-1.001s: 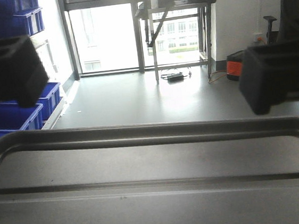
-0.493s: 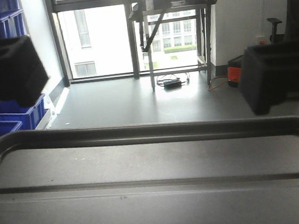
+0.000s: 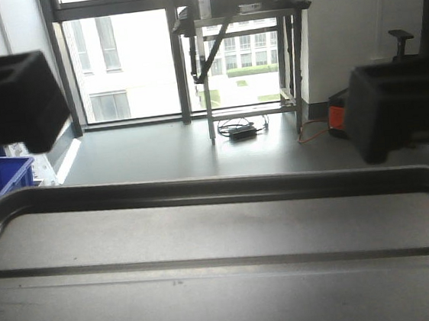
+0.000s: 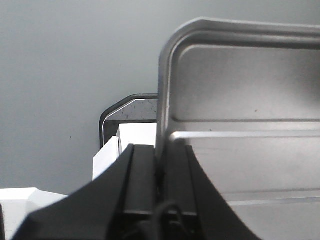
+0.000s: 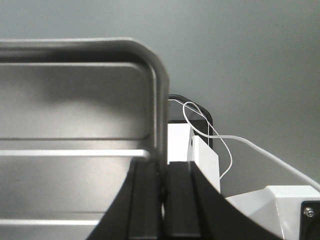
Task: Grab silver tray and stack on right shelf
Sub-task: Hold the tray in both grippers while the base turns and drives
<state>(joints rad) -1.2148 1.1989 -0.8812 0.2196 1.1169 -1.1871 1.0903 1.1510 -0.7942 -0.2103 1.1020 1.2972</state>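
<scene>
One silver tray (image 3: 222, 236) spans the front view, held above the grey floor (image 4: 50, 75). The left tool (image 4: 159, 151) is closed on the thin metal of its left rim, and the right tool (image 5: 162, 169) pinches the right rim likewise. It looks stiff, light and slick, so an even hold on opposite rims should keep it from tilting or slipping.

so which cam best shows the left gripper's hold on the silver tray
The left wrist view: the left gripper has its jaws shut on the rim of the silver tray, one each side. The front view shows it as a dark blur above the tray. The right wrist view misses it.
</scene>
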